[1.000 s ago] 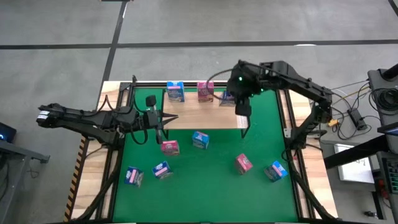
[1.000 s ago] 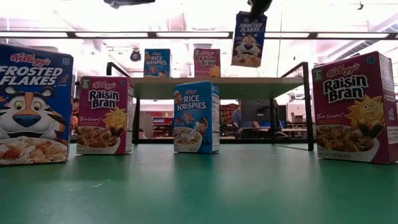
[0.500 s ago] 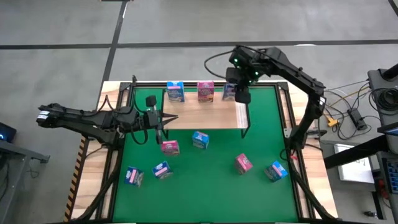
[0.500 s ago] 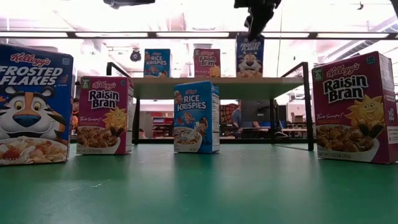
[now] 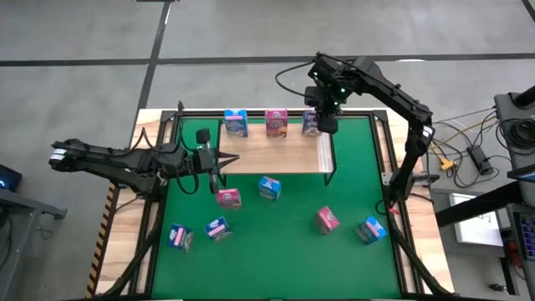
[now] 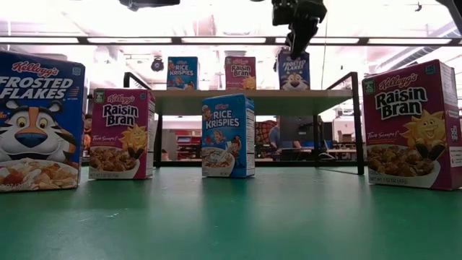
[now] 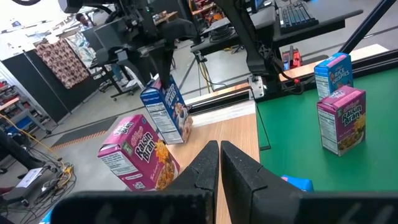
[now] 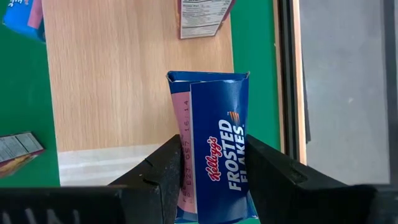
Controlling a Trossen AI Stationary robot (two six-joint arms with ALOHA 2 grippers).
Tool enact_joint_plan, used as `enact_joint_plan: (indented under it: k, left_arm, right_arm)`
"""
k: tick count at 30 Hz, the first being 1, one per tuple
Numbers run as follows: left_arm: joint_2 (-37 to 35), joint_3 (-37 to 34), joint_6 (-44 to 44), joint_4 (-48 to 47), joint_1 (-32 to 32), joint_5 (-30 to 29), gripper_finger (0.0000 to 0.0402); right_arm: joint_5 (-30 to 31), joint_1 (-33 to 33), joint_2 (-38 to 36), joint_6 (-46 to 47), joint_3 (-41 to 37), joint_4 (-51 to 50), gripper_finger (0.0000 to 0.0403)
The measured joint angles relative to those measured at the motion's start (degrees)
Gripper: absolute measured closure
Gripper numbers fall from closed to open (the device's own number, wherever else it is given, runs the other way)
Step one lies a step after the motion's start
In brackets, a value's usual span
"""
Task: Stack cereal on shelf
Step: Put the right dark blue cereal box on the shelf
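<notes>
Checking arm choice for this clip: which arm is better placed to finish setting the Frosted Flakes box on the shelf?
Right. The right gripper already clamps the Frosted Flakes box over the shelf, beside the two boxes standing there. The left gripper is shut and empty near the shelf's other end.

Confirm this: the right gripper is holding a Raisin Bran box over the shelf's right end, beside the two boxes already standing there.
Not quite. The box in the right gripper is a dark blue Frosted Flakes box, not Raisin Bran; the right wrist view shows the name between the fingers. The rest holds: it is at the right end of the shelf, beside the Rice Krispies box and the Raisin Bran box.
</notes>
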Motion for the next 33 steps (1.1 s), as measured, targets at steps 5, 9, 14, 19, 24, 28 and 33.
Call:
enact_joint_plan:
  k: [5, 9, 14, 19, 24, 28, 33]
  left_arm:
    - [0.0, 0.0, 0.0, 0.0, 0.0, 0.0, 0.0401]
    - [0.0, 0.0, 0.0, -0.2, 0.0, 0.0, 0.0401]
    - [0.0, 0.0, 0.0, -0.2, 0.0, 0.0, 0.0401]
    - [0.0, 0.0, 0.0, -0.2, 0.0, 0.0, 0.0401]
    - [0.0, 0.0, 0.0, -0.2, 0.0, 0.0, 0.0401]
    - [0.0, 0.0, 0.0, -0.2, 0.0, 0.0, 0.0402]
    - [0.0, 0.0, 0.0, -0.2, 0.0, 0.0, 0.0402]
  right_arm:
    - [0.1, 0.0, 1.0, 1.2, 0.0, 0.2, 0.0257]
    - [0.1, 0.0, 1.2, 1.9, 0.0, 0.4, 0.0257]
    - [0.1, 0.0, 1.2, 2.8, 0.0, 0.5, 0.0257]
    - [0.1, 0.1, 1.1, 0.7, 0.0, 0.2, 0.0257]
    - [0.6, 0.1, 1.1, 1.4, 0.0, 0.4, 0.0256]
    - [0.6, 0.1, 1.1, 1.9, 0.0, 0.4, 0.0244]
    - [0.6, 0.1, 1.1, 3.1, 0.0, 0.6, 0.0217]
